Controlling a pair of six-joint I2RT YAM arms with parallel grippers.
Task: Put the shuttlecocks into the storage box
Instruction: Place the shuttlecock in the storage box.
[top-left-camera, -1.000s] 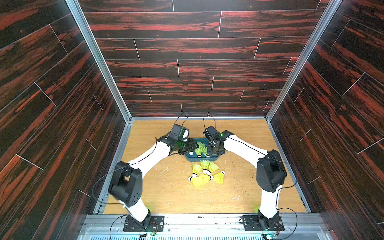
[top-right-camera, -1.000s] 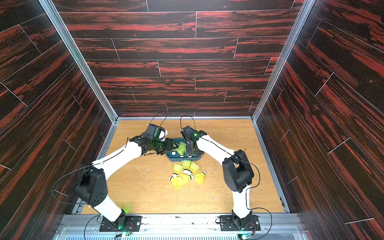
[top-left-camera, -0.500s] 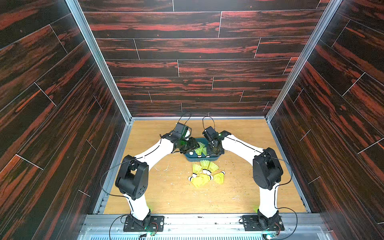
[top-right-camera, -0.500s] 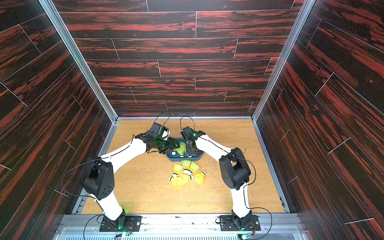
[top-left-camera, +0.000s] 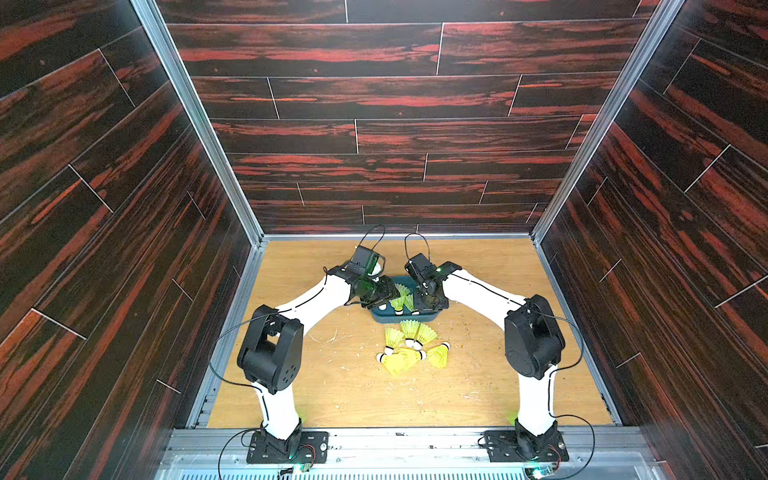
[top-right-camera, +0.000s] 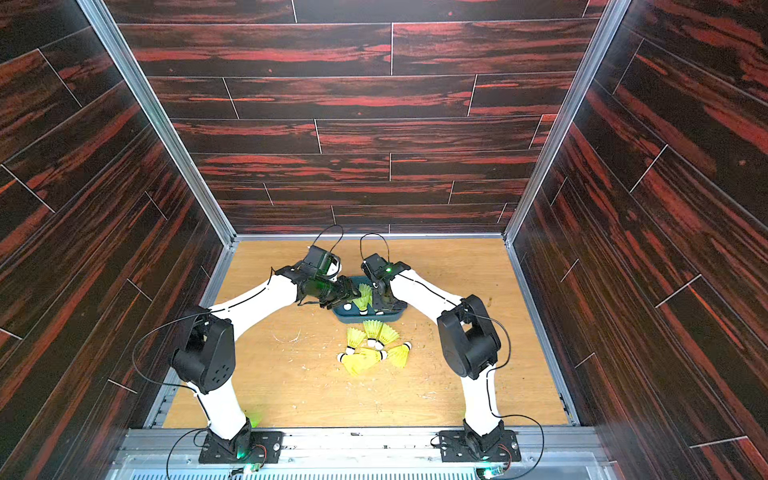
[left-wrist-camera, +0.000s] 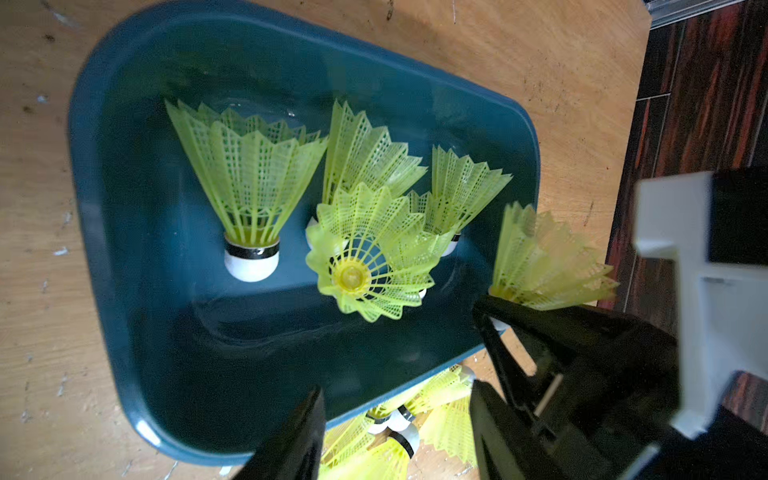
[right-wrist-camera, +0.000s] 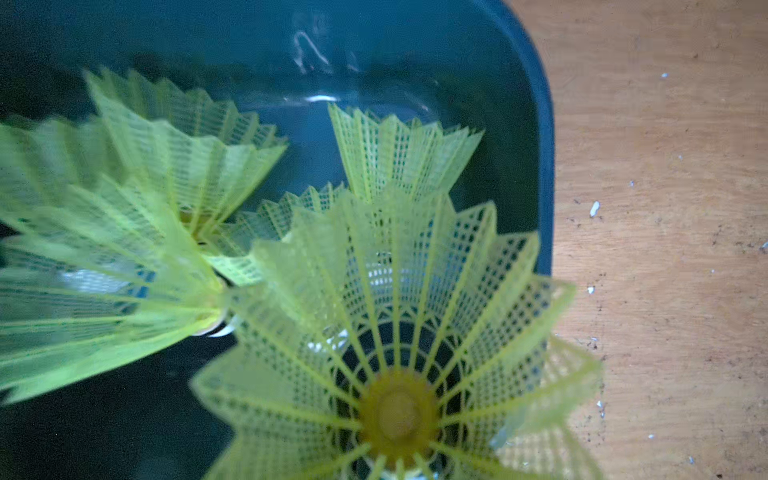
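Reaching over storage box (top-left-camera: 405, 319): both arms (top-left-camera: 320, 299) bent; right jaws pinching shuttlecock (right-wrist-camera: 395, 316).

Right end effector (left-wrist-camera: 492, 313) tips hidden by blurred shuttlecock (left-wrist-camera: 544, 262); floor shuttlecocks (left-wrist-camera: 415, 432) partly behind box (left-wrist-camera: 104, 249).

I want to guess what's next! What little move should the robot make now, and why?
Probably open the right hand: it holds a shuttlecock over the storage box, so letting go should drop it inside.
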